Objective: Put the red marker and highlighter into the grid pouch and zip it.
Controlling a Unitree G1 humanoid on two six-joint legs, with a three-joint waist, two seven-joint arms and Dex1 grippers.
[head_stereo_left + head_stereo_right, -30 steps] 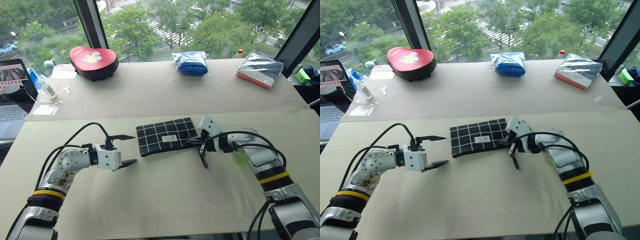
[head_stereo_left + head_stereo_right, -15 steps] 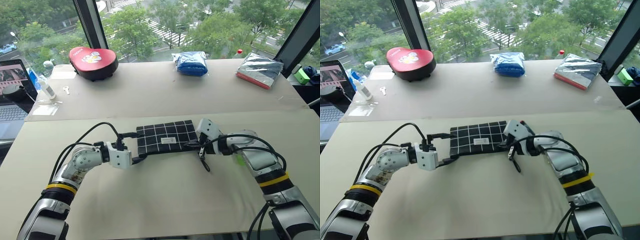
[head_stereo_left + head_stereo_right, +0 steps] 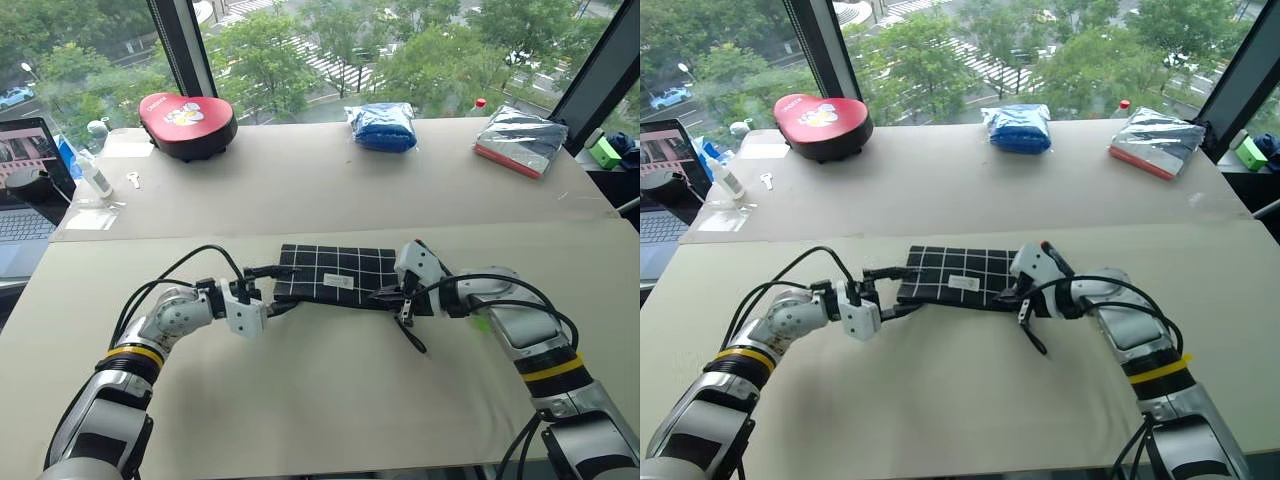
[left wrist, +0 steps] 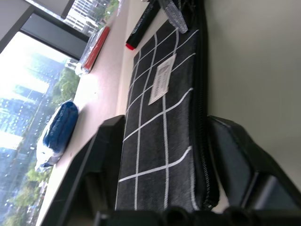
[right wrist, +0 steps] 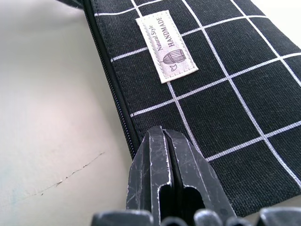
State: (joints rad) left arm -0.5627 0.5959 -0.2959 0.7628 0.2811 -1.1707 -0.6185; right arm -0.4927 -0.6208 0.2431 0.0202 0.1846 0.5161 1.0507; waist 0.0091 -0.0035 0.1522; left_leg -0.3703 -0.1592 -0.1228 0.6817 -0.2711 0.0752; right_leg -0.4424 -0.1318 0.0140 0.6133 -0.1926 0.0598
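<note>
We see the grid pouch (image 3: 335,277) mid-worktop, our left gripper (image 3: 272,290) straddling its left end with jaws around it, right gripper (image 3: 392,294) jaws closed at its right end.

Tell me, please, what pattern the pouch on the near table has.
The grid pouch is black with white grid lines, clearest in the right wrist view.
</note>
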